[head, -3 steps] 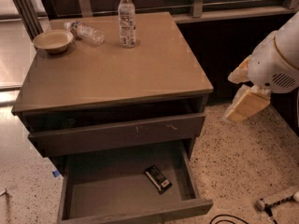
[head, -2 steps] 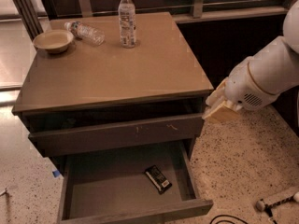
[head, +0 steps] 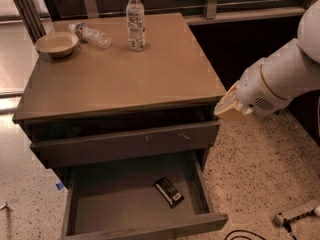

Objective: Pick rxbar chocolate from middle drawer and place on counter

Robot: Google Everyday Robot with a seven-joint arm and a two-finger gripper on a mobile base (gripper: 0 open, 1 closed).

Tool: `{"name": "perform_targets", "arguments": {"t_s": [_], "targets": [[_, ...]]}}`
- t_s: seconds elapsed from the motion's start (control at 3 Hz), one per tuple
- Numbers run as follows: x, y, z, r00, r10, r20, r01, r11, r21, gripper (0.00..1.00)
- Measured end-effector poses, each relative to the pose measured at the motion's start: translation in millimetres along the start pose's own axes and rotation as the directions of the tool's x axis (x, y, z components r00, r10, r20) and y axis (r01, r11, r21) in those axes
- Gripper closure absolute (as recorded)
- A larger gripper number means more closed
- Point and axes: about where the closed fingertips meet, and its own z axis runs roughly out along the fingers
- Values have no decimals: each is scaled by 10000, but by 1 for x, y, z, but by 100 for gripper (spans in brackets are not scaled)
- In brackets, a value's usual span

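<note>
The rxbar chocolate (head: 168, 191), a flat black bar with white print at its near end, lies on the floor of the middle drawer (head: 135, 230), right of centre. That drawer is pulled far out below the cabinet. The counter (head: 125, 79) is the tan top slab above it. My gripper (head: 230, 106), a pale tan tip on the white arm, hangs just off the counter's front right corner. It is well above the open drawer and to the right of the bar, and holds nothing that I can see.
On the counter's back part stand a beige bowl (head: 56, 44), a lying water bottle (head: 91, 34) and an upright water bottle (head: 135, 21). The drawer above with a scratched front (head: 125, 144) is slightly out. A white tool (head: 295, 215) lies on the speckled floor at the lower right.
The arm has swung left and a little down, bringing the gripper from well right of the cabinet to its front right corner. The bar and the drawers have not moved.
</note>
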Motion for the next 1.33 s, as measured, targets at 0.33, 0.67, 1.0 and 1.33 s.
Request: {"name": "perform_targets", "arguments": {"t_s": [0.33,0.67,1.0,1.33], "targets": [[11,11,23,9998,180,-70,-181,9998,-99,100],[19,44,82,9985,520,180,-508,9969,-605,100],[26,86,160,9939,971,529,-891,9866,-1363,100],[44,119,244,9881,1315,793,-1151,9761,-1842,100]]}}
